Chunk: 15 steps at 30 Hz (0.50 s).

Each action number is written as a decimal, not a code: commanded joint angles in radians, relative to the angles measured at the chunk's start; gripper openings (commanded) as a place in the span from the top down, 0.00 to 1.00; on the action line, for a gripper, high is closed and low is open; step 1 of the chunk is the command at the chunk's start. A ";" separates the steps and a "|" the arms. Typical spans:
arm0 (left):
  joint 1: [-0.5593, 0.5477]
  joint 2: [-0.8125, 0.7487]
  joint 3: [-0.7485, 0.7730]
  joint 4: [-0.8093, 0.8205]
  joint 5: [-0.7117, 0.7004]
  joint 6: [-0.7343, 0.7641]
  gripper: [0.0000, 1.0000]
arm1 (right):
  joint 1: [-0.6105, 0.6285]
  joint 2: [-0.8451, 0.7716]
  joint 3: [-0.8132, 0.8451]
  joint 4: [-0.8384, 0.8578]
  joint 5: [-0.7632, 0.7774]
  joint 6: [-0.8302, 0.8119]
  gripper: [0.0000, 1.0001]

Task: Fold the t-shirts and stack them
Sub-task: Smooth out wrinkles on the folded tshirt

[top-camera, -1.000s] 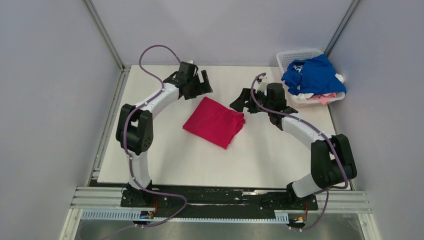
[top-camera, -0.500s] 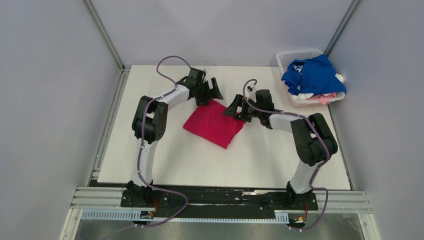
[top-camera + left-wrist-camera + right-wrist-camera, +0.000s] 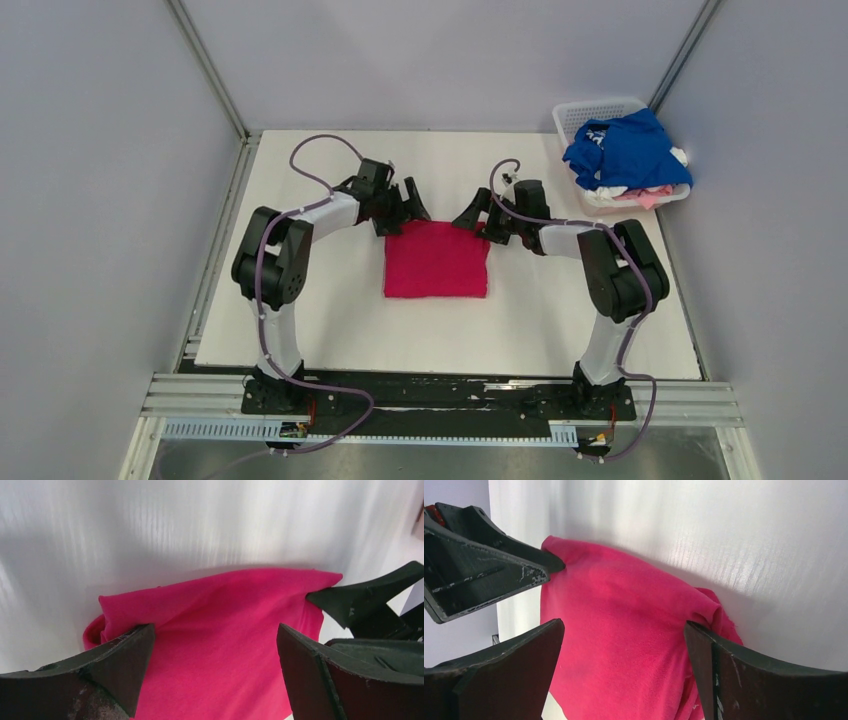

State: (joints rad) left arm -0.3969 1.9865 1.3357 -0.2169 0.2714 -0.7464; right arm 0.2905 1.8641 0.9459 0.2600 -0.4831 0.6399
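The magenta-red t-shirt (image 3: 436, 262) lies folded into a square at the middle of the table. My left gripper (image 3: 408, 211) is open at its far left corner. My right gripper (image 3: 476, 220) is open at its far right corner. In the left wrist view the shirt (image 3: 220, 630) fills the gap between my open left gripper's (image 3: 215, 652) jaws. In the right wrist view the shirt (image 3: 624, 625) lies between my open right gripper's (image 3: 624, 650) jaws. The royal blue t-shirt (image 3: 626, 148) lies heaped on the basket, over white (image 3: 608, 190) and pale pink (image 3: 649, 198) cloth.
A white lattice basket (image 3: 590, 106) stands at the table's far right corner. The white table (image 3: 330, 320) is walled by grey panels on three sides. Each wrist view shows one finger of the other gripper, at the right (image 3: 360, 597) and at the left (image 3: 484, 575).
The red shirt lay turned like a diamond; it now lies square to the table. Both grippers came down onto its far edge.
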 commanded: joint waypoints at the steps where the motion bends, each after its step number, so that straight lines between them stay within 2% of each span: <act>1: 0.012 -0.078 -0.058 -0.037 -0.047 -0.010 0.00 | -0.010 -0.032 0.020 -0.065 0.020 -0.071 0.00; 7: 0.009 -0.185 -0.023 -0.095 -0.064 0.023 0.00 | -0.009 -0.246 0.050 -0.149 0.121 -0.103 0.00; 15: 0.009 -0.320 -0.133 -0.234 -0.210 0.065 0.00 | -0.010 -0.592 -0.218 -0.182 0.340 -0.015 0.00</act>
State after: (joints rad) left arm -0.3920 1.7321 1.2476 -0.3641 0.1574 -0.7219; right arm 0.2855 1.4090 0.8593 0.1169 -0.2909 0.5819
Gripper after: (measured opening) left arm 0.997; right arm 0.998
